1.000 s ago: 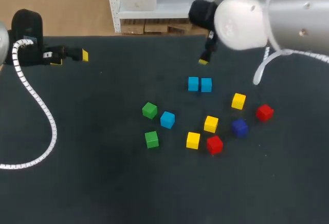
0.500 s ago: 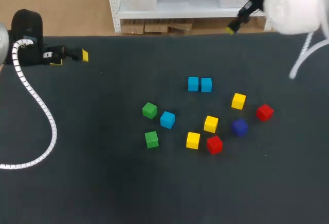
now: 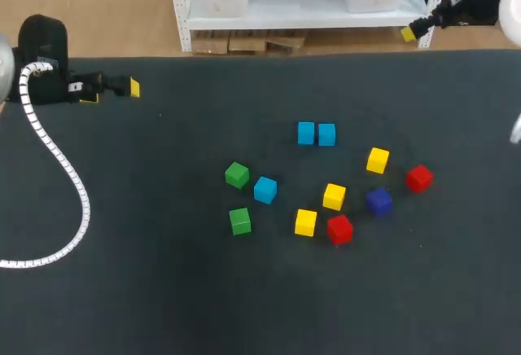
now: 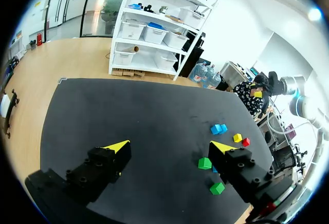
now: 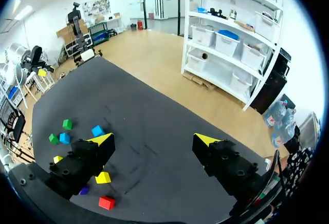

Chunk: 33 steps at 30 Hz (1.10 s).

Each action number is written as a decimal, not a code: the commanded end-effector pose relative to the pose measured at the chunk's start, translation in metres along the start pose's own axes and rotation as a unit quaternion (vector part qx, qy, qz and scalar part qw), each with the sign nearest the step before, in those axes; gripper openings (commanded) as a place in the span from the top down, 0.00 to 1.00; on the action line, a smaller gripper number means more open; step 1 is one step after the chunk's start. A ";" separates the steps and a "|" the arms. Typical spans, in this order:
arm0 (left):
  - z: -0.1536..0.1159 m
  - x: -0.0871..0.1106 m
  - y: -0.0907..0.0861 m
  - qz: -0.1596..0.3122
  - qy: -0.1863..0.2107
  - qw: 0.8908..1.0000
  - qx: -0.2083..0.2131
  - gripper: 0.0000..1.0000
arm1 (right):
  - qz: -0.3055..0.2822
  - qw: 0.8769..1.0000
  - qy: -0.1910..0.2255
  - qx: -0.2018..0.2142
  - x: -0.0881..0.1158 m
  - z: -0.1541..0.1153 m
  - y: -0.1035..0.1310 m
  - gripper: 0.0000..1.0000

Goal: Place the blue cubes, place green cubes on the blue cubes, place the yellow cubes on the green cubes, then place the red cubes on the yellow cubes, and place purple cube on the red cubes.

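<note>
Three blue cubes [image 3: 306, 133] [image 3: 326, 134] [image 3: 264, 190], two green [image 3: 237, 175] [image 3: 240, 221], three yellow [image 3: 378, 160] [image 3: 334, 196] [image 3: 305, 222], two red [image 3: 419, 178] [image 3: 339, 229], one purple [image 3: 378, 201], both hands [image 4: 170, 146] [image 5: 154, 139] spread wide, empty

Left end effector [image 4: 169, 146] parted; right [image 5: 154, 139] likewise.

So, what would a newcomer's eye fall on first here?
Probably the bright cubes lying loose on the dark table, right of its middle, none stacked: two blue cubes side by side at the group's far edge, one purple cube among them. Then the two open grippers: the left gripper at the table's far left, the right gripper beyond its far right corner.
</note>
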State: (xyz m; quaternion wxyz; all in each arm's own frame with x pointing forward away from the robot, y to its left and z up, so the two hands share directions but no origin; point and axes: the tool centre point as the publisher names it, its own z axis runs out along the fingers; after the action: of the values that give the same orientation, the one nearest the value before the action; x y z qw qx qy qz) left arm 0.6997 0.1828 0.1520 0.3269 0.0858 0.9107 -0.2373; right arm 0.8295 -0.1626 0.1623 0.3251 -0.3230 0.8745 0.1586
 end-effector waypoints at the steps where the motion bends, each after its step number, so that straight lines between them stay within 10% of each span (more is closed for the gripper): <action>1: 0.000 0.001 0.002 0.001 -0.003 1.000 0.005 0.00 | 0.000 0.995 -0.093 0.020 0.018 -0.009 0.011 0.00; 33: 0.000 0.001 0.002 0.001 -0.003 1.000 0.005 0.00 | 0.041 0.994 -0.098 0.021 0.031 -0.007 0.011 0.00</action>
State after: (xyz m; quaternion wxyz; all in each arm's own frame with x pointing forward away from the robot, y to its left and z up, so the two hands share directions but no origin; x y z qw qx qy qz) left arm 0.6997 0.1828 0.1520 0.3269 0.0858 0.9107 -0.2373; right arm 0.7994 -0.1709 0.1486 0.4080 -0.2617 0.8559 0.1803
